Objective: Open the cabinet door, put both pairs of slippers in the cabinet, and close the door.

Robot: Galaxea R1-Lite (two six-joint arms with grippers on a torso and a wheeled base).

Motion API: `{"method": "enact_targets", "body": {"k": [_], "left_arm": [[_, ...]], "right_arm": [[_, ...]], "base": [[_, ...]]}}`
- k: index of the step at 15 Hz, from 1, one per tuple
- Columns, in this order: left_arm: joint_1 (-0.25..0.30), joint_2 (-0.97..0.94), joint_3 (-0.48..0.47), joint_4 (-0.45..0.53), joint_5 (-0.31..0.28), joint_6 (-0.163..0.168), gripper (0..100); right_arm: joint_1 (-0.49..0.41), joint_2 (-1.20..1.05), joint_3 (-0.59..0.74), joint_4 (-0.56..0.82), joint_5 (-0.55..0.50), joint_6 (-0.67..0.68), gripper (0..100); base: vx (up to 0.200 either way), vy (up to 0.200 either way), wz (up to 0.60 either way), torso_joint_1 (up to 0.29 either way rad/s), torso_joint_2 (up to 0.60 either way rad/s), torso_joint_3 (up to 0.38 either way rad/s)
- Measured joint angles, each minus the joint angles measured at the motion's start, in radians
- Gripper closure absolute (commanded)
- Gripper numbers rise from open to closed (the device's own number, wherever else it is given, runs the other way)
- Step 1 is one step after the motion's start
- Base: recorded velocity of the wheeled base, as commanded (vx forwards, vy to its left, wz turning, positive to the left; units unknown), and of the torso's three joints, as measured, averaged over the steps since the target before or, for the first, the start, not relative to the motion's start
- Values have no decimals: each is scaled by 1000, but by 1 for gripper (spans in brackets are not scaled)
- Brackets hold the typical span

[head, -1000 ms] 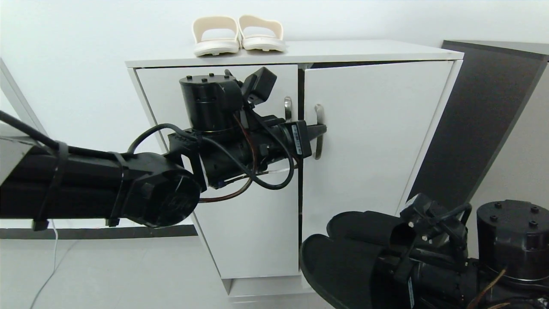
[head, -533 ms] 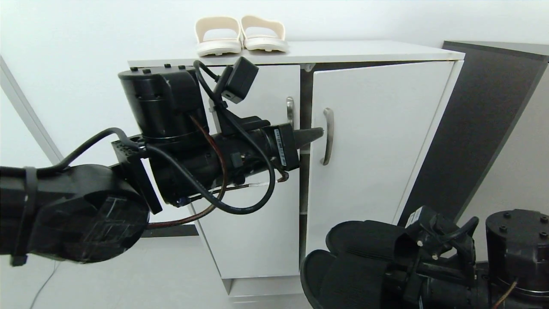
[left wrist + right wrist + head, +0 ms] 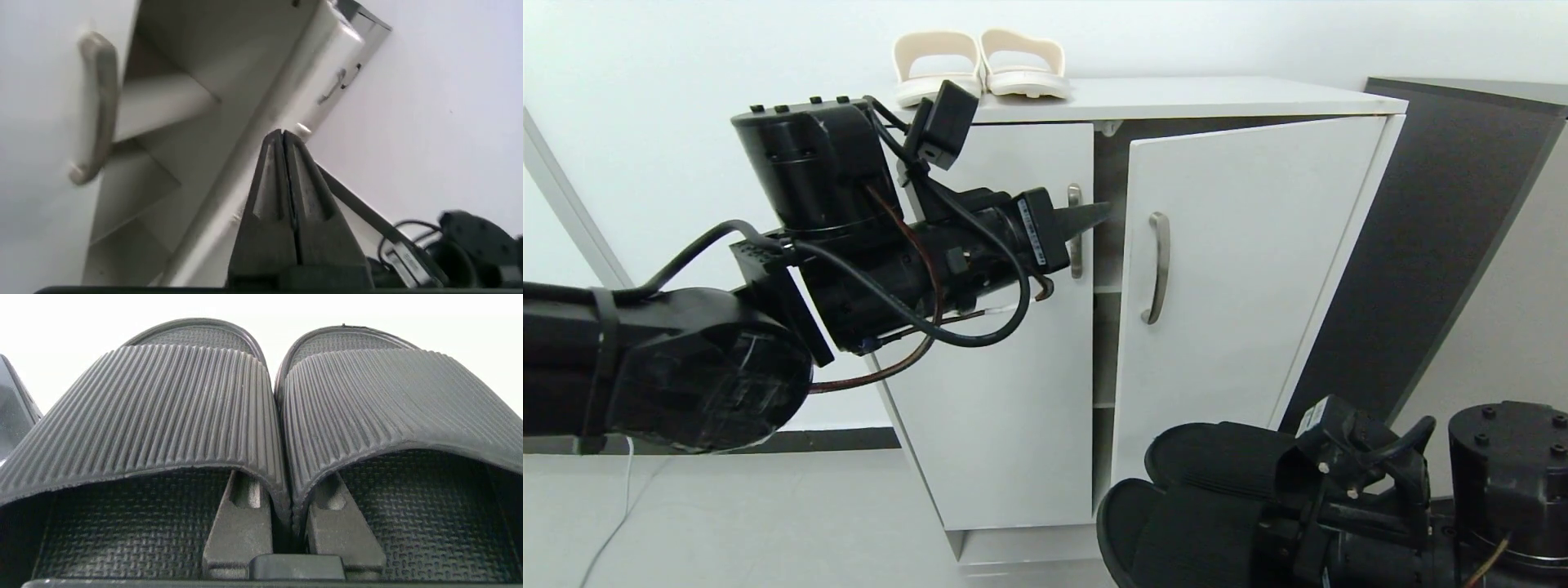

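- The white cabinet [image 3: 1217, 96] stands at 12 o'clock in the head view.
- Its right door [image 3: 1241, 269] is ajar, swung out at the handle edge. A dark gap beside it shows shelf edges [image 3: 1104, 290].
- The left door [image 3: 1005, 408] is flat against the frame.
- The black slippers [image 3: 1201, 490] are at 5 o'clock, side by side and in the air, below the right door.
- The cream slippers [image 3: 980, 65] sit as a pair on the cabinet top at 12 o'clock, toes toward the robot.
- The left gripper [image 3: 1098, 214] has its fingers pressed together on nothing. Its tip is at the gap, just at 3 o'clock of the left handle [image 3: 1075, 233].
- The right gripper [image 3: 284, 490] has one finger inside each black slipper and is clamped on their two touching inner walls.
- The right handle [image 3: 1157, 268] is at 4 o'clock of the left gripper's tip, apart from it.
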Motion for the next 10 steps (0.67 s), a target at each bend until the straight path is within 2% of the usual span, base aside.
{"method": "enact_targets", "body": {"k": [7,10], "left_arm": [[6,146,-162,10,0,1,100],[6,179,-189,11,-1,1,100]], "right_arm": [[17,1,26,1,7,-47,100],[24,1,40,0,37,-49,100]], "base": [[0,0,0,0,0,0],[0,0,0,0,0,0]]}}
